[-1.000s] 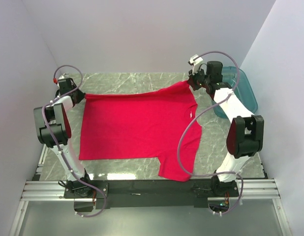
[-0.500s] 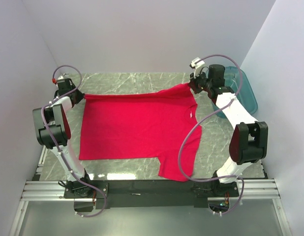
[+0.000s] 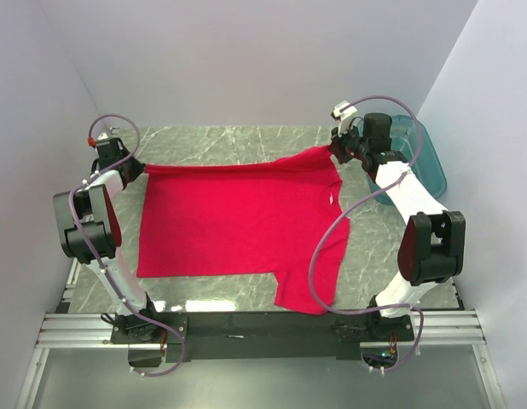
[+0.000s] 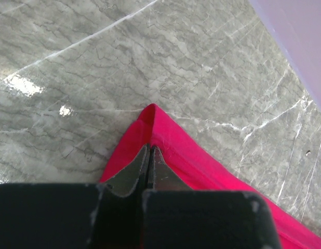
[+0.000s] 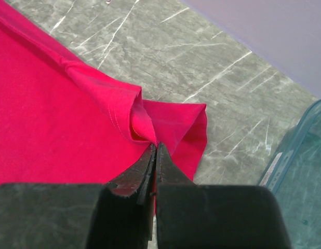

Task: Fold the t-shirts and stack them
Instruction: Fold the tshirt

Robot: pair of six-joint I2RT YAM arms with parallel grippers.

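Left gripper [image 4: 150, 149] pinches the t-shirt [image 3: 238, 221] at its far left corner, right gripper [image 5: 154, 148] at the far right sleeve — the right has edged outward, tautening the far edge; no fold yet.

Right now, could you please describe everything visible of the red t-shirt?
The t-shirt is plain red soft cloth, spread nearly flat on the marbled table, neck towards the right. The left gripper pinches its far left corner, the right gripper a bunched fold at its far right, both sets of jaws shut.
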